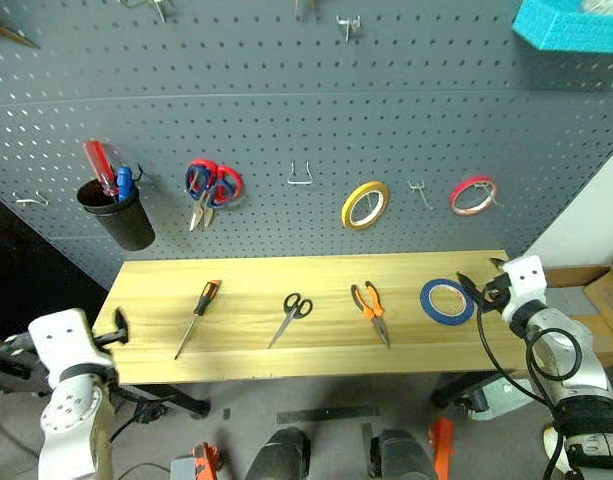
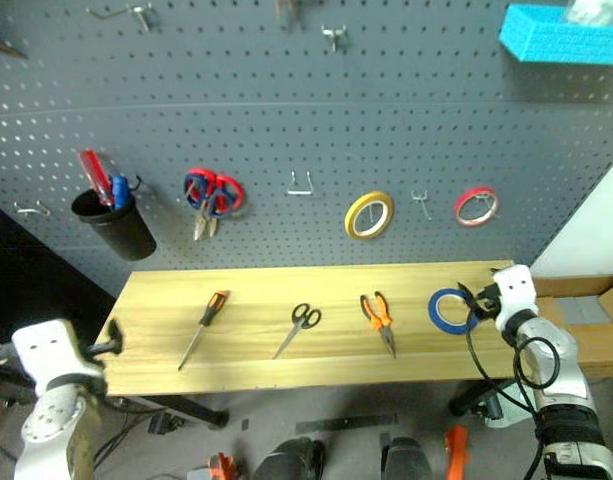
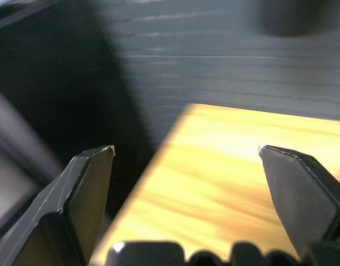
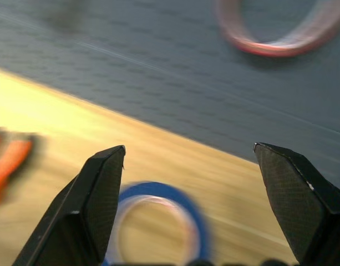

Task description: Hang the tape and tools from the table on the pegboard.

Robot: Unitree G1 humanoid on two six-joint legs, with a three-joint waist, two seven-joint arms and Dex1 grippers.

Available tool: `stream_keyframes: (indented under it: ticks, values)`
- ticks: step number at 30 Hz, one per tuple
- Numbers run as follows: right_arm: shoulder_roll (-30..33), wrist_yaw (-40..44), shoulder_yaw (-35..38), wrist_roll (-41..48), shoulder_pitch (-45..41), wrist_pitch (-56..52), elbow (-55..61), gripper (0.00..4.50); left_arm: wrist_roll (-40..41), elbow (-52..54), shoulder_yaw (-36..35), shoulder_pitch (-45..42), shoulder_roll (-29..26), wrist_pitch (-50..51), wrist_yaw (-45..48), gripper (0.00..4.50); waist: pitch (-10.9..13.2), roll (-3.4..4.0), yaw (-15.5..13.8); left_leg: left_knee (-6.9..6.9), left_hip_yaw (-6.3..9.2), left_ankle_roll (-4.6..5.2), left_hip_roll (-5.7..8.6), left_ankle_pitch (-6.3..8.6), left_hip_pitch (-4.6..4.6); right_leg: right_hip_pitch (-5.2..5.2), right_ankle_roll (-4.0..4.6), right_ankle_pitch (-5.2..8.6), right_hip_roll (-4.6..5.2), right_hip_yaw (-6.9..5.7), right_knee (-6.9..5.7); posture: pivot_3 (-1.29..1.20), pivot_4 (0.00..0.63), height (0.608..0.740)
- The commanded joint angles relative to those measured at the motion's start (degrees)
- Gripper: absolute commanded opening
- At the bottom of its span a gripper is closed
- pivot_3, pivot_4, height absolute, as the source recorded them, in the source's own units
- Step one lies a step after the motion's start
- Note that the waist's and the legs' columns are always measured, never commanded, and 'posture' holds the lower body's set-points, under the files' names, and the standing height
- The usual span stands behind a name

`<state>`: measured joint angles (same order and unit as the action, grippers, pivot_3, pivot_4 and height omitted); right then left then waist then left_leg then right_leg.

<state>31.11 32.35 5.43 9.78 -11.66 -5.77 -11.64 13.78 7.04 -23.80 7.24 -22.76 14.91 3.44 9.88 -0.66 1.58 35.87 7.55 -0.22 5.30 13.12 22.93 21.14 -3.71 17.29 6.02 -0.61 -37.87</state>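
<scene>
We see our right pincer spread wide, empty, just at 3 o'clock of the blue tape on the table. Our left pincer gapes wide and empty at the table's 9 o'clock end.

A: What's on the bench?
B: Light wood top. From robot's left: screwdriver, orange-black handle, tip toward near edge. Black-handled scissors, closed, blades toward near left. Pliers, orange-black handles at the far end, jaws nearest. Blue tape lying flat near the right end. All well apart.
A: Pegboard?
B: Dark grey, holes in a grid, upright behind the bench, a few bare hooks.
</scene>
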Motion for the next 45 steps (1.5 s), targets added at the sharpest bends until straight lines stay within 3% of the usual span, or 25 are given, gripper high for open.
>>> stream_keyframes:
  ticks: [1, 6, 12, 19, 33, 36, 40, 45]
  values:
    - [2.26, 3.03, -2.87, 0.55, 0.41, -8.97, 10.46, 3.99, 2.52, 7.21, 4.40, -3.21, -4.10, 3.53, 8.08, 4.48, 1.13, -0.06, 0.04, 0.00, -0.01, 0.00, 0.02, 0.00, 0.07, 0.05, 0.01, 0.00, 0.04, 0.01, -0.07, -0.08, 0.272, 0.740]
    - [4.21, 4.63, -5.63, 1.29, -1.23, -22.24, 18.05, 3.99, 6.89, 11.21, 11.81, -10.42, -9.00, 9.07, 19.87, 4.48, 3.83, -0.02, 0.33, 0.06, -0.04, 0.02, 0.02, 0.00, 0.40, 0.30, 0.03, -0.01, 0.09, -0.04, -0.04, -0.11, 0.327, 0.740]
    - [4.78, 4.20, -7.57, 0.32, -3.70, -31.09, 18.44, 3.99, 7.76, 9.69, 18.00, -17.59, -10.40, 7.77, 30.05, 4.48, 6.43, -0.22, 1.77, 0.10, -0.15, 0.06, 0.01, 0.03, 0.78, 0.65, 0.04, 0.00, 0.14, -0.03, -0.03, -0.13, 0.359, 0.740]
    - [4.04, 2.65, -10.57, -4.83, -9.93, -27.50, 6.06, 3.99, 13.22, 8.28, 27.26, -24.10, -14.44, 10.35, 51.51, 4.48, 8.58, -0.56, 2.98, 0.21, -0.41, -0.10, -0.01, -0.07, 1.16, 1.09, 0.03, -0.01, 0.19, -0.01, -0.20, -0.15, 0.390, 0.740]
    - [2.92, 9.22, -17.99, -11.98, -20.59, -17.77, -15.70, 3.99, 8.95, 2.77, 33.12, -30.69, -16.23, 4.42, 64.90, 4.48, 10.56, -0.91, 3.58, 0.22, -0.62, -0.07, -0.09, -0.05, 1.16, 1.18, -0.02, -0.04, 0.15, -0.12, -0.24, -0.16, 0.401, 0.740]
    - [2.84, 11.61, -18.93, -12.55, -21.18, -18.88, -17.31, 3.45, 7.85, 2.16, 32.92, -30.49, -16.19, 2.73, 65.02, 4.50, 10.56, -0.92, 3.55, 0.23, -0.60, -0.08, -0.09, -0.05, 1.16, 1.18, -0.02, -0.04, 0.15, -0.13, -0.24, -0.16, 0.394, 0.740]
    - [3.33, 14.65, -20.20, -13.49, -20.58, -18.47, -18.14, 2.10, 7.56, 2.70, 30.91, -29.50, -15.56, -0.62, 64.21, 4.50, 10.56, -0.93, 3.51, 0.29, -0.60, -0.07, -0.08, -0.06, 1.15, 1.15, -0.04, -0.05, 0.15, -0.13, -0.25, -0.16, 0.377, 0.740]
    - [3.95, 10.66, -22.03, -18.73, -19.40, -10.27, -18.65, 0.56, 9.40, 4.96, 28.89, -26.99, -16.63, 0.38, 64.02, 4.50, 10.52, -0.96, 3.57, 0.29, -0.60, -0.08, -0.09, -0.06, 1.11, 1.16, -0.04, -0.05, 0.15, -0.12, -0.27, -0.16, 0.362, 0.740]
